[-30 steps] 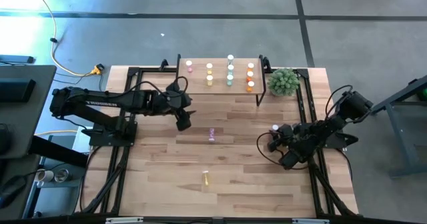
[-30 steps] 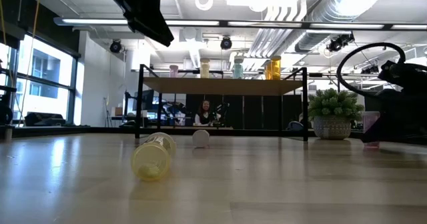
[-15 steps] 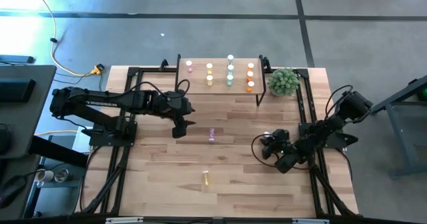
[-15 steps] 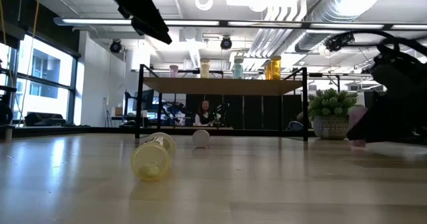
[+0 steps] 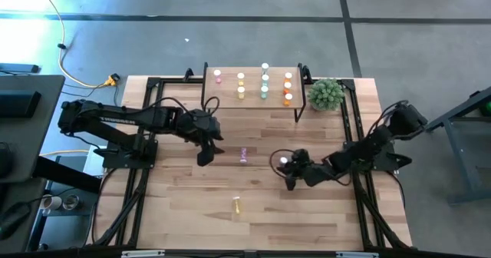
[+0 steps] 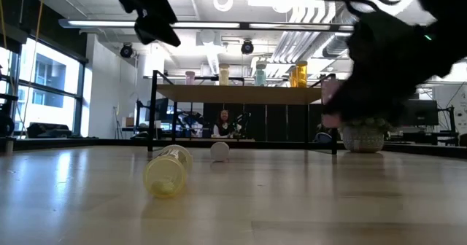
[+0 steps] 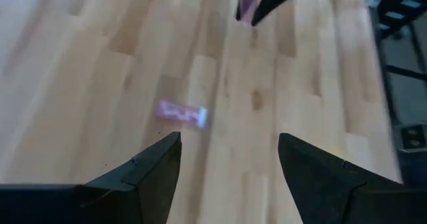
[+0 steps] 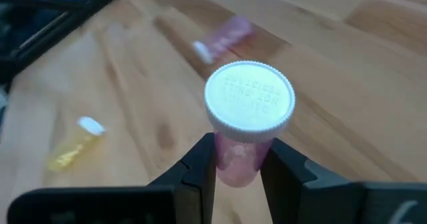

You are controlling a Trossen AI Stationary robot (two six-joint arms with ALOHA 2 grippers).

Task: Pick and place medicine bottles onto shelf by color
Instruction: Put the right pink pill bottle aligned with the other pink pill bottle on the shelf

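Clamped in my right end effector (image 8: 237, 159) is a pink bottle (image 8: 245, 127), upright with its white cap on top and its long axis vertical, held above the middle of the counter (image 5: 307, 212). On the boards nearby, a second pink bottle (image 5: 243, 156) lies on its side, lengthwise toward the shelf (image 5: 253, 98), and a yellow bottle (image 5: 236, 205) also lies on its side, nearer the front edge, well apart from the pink one; which way their caps point I cannot tell from above. My left end effector (image 7: 229, 159) hangs with its fingers spread wide and nothing between them, just beside the fallen pink bottle, on its left. At the back of the counter the shelf carries upright bottles in rows: pink, yellow, green and orange. A green potted plant (image 5: 326, 94) sits just to the shelf's right. The counter is pale wood planking on a black frame, standing on grey concrete floor; beyond it lies an open hall with ceiling ducts, tall windows and a person (image 6: 224, 122) seated far back.
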